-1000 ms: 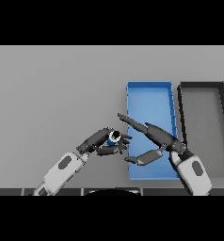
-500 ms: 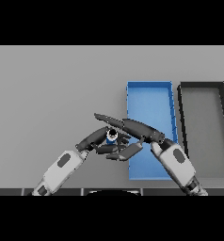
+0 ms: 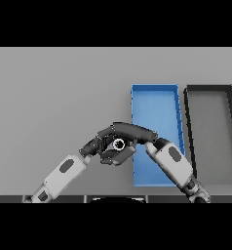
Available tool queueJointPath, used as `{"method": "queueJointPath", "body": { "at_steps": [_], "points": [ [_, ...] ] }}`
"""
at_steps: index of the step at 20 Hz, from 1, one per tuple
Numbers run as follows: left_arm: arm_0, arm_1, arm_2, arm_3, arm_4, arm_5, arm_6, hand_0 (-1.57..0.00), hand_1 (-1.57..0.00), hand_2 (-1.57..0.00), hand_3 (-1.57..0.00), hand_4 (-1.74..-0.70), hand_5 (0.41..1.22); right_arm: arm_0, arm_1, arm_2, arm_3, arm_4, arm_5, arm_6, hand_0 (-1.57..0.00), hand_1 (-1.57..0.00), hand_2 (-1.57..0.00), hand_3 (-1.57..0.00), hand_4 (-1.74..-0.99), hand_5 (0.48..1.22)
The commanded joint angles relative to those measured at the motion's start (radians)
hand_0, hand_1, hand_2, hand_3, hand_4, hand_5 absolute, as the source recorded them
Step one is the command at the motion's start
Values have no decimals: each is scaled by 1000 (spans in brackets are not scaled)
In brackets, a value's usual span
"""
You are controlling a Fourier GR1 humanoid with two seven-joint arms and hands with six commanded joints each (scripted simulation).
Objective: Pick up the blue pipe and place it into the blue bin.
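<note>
Near the table's (image 3: 49, 97) front edge we see the blue pipe (image 3: 119, 144) end-on: a small pale ring around a dark round bore, its blue barely showing. It sits between both dark hands, just left of the middle of the blue bin's (image 3: 154, 105) left side. Our left hand (image 3: 96, 146) curls under it, while our right hand (image 3: 132, 133) arches over it, fingers bent around it. Farther right stands a matte black bin (image 3: 210, 90), rectangular like the glossy blue one.
</note>
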Motion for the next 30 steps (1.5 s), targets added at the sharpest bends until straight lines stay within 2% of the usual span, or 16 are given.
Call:
{"method": "queueJointPath", "body": {
  "at_steps": [1,3,5,7,8,9,12,13,14,17,19,20,22,23,25,30],
  "points": [
    [18,-7,7,-11,18,5,-18,-1030,-1008,-990,-623,-1658,1192,5,13,6,-2,-24,-5,10,-1012,-1023,-1023,-828,-1541,604],
    [40,-29,12,-25,68,-1,-21,-1225,-1211,-1199,-525,-1688,1203,7,29,4,-6,-57,-33,31,-1213,-1220,-1220,-1096,-1492,706],
    [47,-33,25,-15,97,-12,-26,-1349,-1340,-1333,-527,-1707,1209,17,37,-4,7,-28,-34,-13,-1342,-1346,-1346,-1267,-1464,891],
    [49,-25,20,-16,81,-5,-31,-1429,-1423,-1419,-588,-1719,1214,24,41,2,2,26,-26,-56,-1424,-1427,-1427,-1376,-1456,1010],
    [34,-29,16,-9,75,-3,-26,-1458,-1453,-1449,-591,-1724,1215,40,42,8,-16,49,-20,-87,-1454,-1456,-1456,-1415,-1459,1052],
    [32,-22,9,-8,67,0,-43,-1480,-1454,-1474,-550,-1727,1216,34,42,6,-19,64,-11,-93,-1477,-1479,-1479,-1446,-1465,1086],
    [18,-5,0,-8,71,5,-33,-1499,-1356,-1521,-505,-1734,1219,51,60,-6,-25,47,3,-85,-1523,-1524,-1524,-1507,-1473,1152],
    [16,-2,-6,-6,68,0,-36,-1426,-1220,-1350,-531,-1637,1219,58,72,-4,-30,34,5,-74,-1533,-1533,-1533,-1520,-1474,1166],
    [9,8,-12,6,53,-13,-51,-1407,-1190,-1242,-518,-1544,1219,62,79,-1,-31,48,7,-69,-1540,-1541,-1541,-1530,-1477,1177],
    [13,33,-13,-6,35,-71,-38,-783,-642,-655,-266,-1251,1220,69,84,-14,-41,63,20,-66,-1555,-1556,-1556,-1550,-1481,1198],
    [3,24,-4,0,15,-105,-11,-501,-410,-419,-170,-1110,1184,75,101,-15,-51,69,23,-53,-1561,-1561,-1561,-1558,-1482,1206],
    [6,19,2,5,3,-110,-13,-401,-328,-335,-136,-1051,1118,71,111,-21,-45,72,22,-41,-1563,-1563,-1563,-1560,-1483,1209],
    [7,16,14,9,-33,-90,-35,-256,-210,-214,-86,-950,964,74,127,-32,-49,65,32,-42,-1566,-1566,-1566,-1564,-1484,1214],
    [0,16,21,19,-32,-85,-27,-205,-167,-171,-69,-912,901,64,135,-43,-47,56,31,-26,-1567,-1567,-1567,-1566,-1484,1215],
    [6,15,21,24,-44,-65,8,-131,-107,-109,-44,-854,794,86,141,-42,-63,64,39,-41,-1568,-1568,-1568,-1567,-1484,1217],
    [27,15,30,21,-29,-58,-5,-42,-34,-35,-14,-842,636,94,164,-52,-48,119,43,-63,-1570,-1570,-1570,-1570,-1487,1220]
  ]
}}
